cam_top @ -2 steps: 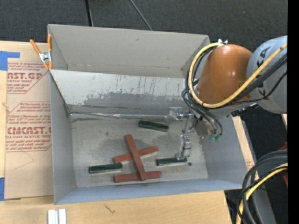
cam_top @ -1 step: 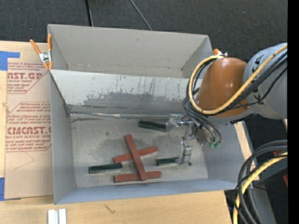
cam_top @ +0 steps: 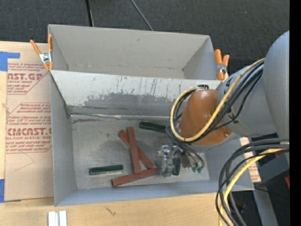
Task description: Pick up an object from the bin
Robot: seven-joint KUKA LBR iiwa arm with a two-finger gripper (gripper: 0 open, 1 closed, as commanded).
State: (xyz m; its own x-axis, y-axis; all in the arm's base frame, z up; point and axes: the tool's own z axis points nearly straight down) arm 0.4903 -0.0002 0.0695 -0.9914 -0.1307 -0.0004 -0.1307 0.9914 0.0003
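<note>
The gripper (cam_top: 168,163) is down at the floor of the grey metal bin (cam_top: 94,140), at the right-hand end of a cluster of flat reddish-brown sticks (cam_top: 135,150). Three of these sticks lie loosely crossed. The lowest stick (cam_top: 135,177) lies flat on the floor, its right tip touching the gripper or just under it. That tip is probably the target, because it juts free of the cluster and offers a clear end to seize. Whether the gripper is open or closed I cannot tell, as cables and its own metalwork crowd the spot. A small green piece (cam_top: 176,167) sits right at the gripper, on the side away from the sticks; I cannot tell whether it belongs to the robot or the bin. The orange domed cover (cam_top: 202,117) on the wrist hangs above and right of the sticks, with the arm pointing steeply down, which suits a grasp from above. Left of the sticks, apart from them, lies a short dark green bar (cam_top: 106,170). Behind them, near, lies a second dark green bar (cam_top: 151,125). Nothing looks lifted yet.
</note>
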